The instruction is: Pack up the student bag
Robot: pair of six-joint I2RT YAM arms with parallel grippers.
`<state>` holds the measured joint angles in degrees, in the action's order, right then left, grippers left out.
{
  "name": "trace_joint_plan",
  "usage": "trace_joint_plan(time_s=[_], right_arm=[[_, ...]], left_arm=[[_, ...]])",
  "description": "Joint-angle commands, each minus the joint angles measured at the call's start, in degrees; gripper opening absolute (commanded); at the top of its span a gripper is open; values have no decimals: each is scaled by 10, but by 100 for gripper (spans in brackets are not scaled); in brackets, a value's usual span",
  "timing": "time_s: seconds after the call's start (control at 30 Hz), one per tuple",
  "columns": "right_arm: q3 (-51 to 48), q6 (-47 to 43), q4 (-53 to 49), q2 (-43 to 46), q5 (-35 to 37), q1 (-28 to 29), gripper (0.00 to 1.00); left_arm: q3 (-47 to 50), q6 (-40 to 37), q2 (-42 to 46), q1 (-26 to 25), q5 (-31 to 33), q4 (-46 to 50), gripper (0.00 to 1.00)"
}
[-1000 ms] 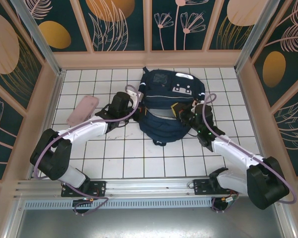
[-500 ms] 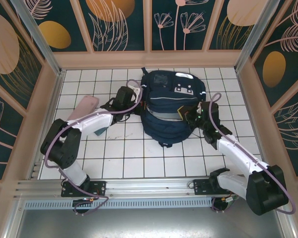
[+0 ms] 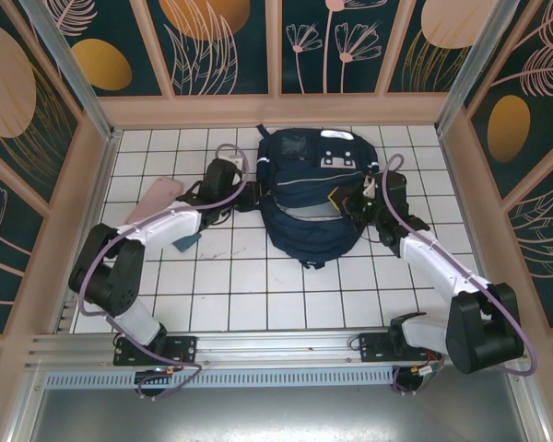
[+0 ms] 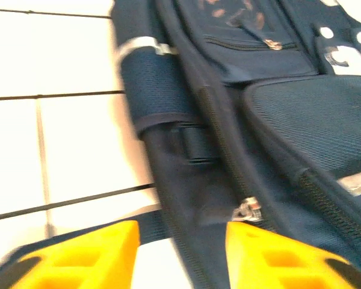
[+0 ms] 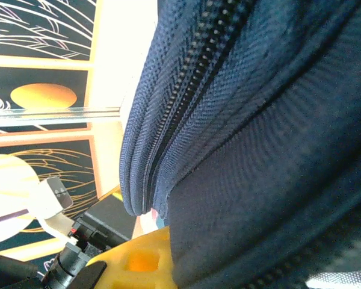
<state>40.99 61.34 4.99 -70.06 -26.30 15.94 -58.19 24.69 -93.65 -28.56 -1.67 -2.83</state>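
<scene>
1. Left claw (image 4: 180, 262) just let go, now spread; bag (image 3: 318, 198) edge straight ahead of it.
2. Right claw (image 3: 349, 203) pressed together on bag fabric.
3. Zip (image 5: 186, 96) looks closed, so packing is likely yet to start.

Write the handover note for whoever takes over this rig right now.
Left gripper: open at the left edge of the large navy-blue fabric backpack, holding nothing.
Right gripper: shut, pinching fabric on the backpack's right side.
Backpack: lying far centre on the white tiled table.
Pink oblong pouch: on the tiles to its left, outside it.
Done: nothing visibly packed.
Left: probably open the bag and load the pouch.
</scene>
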Motion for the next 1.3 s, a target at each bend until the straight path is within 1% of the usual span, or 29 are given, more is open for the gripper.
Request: trace_joint_plan(time_s=[0.0, 0.1, 0.17, 0.3, 0.4, 0.5, 0.6, 0.77, 0.87, 1.0, 1.1, 1.27], right_arm=[[9, -18, 12, -9, 13, -8, 0], [6, -21, 11, -13, 13, -3, 0], [4, -25, 6, -17, 15, -1, 0], [0, -38, -12, -19, 27, -1, 0], [-5, -44, -18, -20, 27, -1, 0], [-14, -40, -12, -21, 20, 0, 0], [-24, -33, -1, -23, 14, 0, 0], [-39, -30, 7, -21, 9, 4, 0], [-49, -27, 14, -24, 6, 7, 0], [-55, -23, 18, -23, 7, 11, 0], [-56, -22, 17, -20, 10, 14, 0], [-55, -24, 11, -18, 13, 15, 0]], left_arm=[[21, 29, 48, 10, 34, 35, 62], [66, 52, 91, 16, 59, 52, 76], [85, 67, 118, 21, 81, 68, 82], [110, 86, 157, 50, 111, 98, 91], [108, 78, 165, 94, 118, 123, 96], [87, 73, 145, 154, 100, 140, 97], [61, 72, 102, 208, 78, 145, 98], [-9, 55, 21, 281, 103, 171, 99], [-54, 49, -33, 314, 94, 183, 98], [-108, 43, -106, 323, 66, 191, 98], [-129, 51, -139, 323, 33, 190, 97], [-101, 77, -151, 322, -32, 154, 91]])
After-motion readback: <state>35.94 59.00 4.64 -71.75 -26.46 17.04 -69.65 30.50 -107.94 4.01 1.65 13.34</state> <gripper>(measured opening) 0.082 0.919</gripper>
